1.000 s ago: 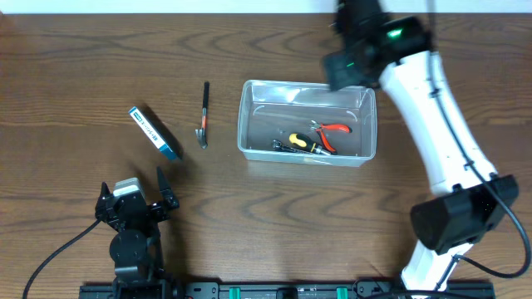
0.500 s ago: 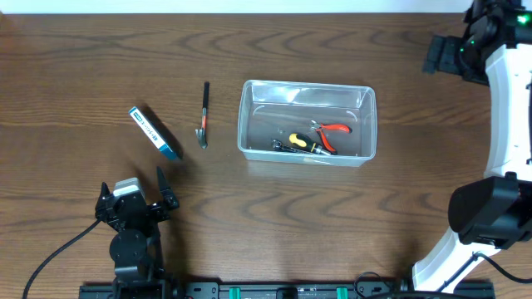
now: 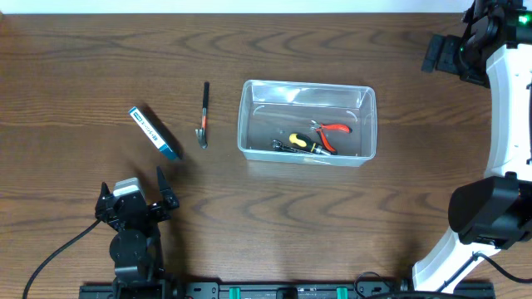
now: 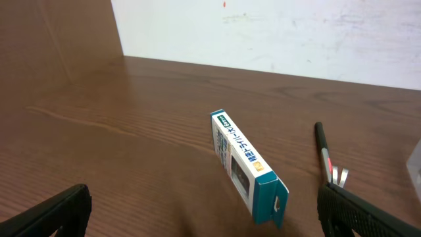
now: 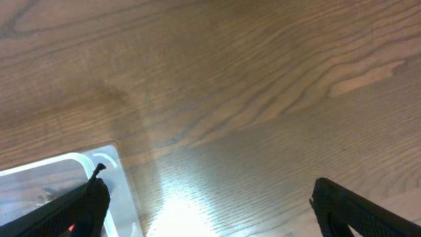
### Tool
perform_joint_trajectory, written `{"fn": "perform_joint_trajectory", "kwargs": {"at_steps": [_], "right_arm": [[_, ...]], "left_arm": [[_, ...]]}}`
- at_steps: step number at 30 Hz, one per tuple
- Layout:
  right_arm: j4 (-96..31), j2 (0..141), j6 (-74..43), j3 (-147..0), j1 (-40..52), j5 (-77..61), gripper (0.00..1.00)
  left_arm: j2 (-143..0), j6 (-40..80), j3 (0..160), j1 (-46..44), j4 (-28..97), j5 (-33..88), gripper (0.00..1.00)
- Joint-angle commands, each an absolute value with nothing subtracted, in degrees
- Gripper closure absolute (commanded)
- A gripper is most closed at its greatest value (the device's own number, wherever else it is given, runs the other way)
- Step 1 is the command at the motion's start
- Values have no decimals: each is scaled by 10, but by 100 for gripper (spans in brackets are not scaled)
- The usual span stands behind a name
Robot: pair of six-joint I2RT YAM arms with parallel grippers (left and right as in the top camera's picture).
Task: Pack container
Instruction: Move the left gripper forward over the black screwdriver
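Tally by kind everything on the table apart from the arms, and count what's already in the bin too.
Clear container: 1
Hand tools inside it: 3 (red-handled pliers, yellow-and-black tool, dark metal tool)
Slim black tool on the table: 1
Blue-and-white box: 1
Total: 6
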State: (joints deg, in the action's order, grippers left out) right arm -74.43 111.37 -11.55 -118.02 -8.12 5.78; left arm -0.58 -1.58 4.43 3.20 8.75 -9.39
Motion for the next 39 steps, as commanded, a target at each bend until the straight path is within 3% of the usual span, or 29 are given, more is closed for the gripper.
{"fn": "perform_joint_trajectory", "kwargs": {"at_steps": [1, 11, 20, 27, 35, 39], "right_arm": [[-746, 1113, -124, -1188, -82, 53, 1], [-746, 1113, -124, -1188, -82, 53, 1], [-746, 1113, -124, -1188, -82, 53, 1], [-746, 1113, -124, -1188, -82, 53, 1], [-746, 1113, -124, -1188, -82, 53, 1], [-746, 1113, -124, -1188, -82, 53, 1]], "left_arm": [[-2, -23, 28, 30, 93, -95, 2], [-2, -20, 29, 31, 86, -44, 2], [-67, 150, 88, 31, 164, 75, 2], [-319, 71, 339, 31, 260, 78, 2], [-675, 57, 700, 29, 584, 86, 2], [-798, 63, 784, 17, 643, 92, 2]]}}
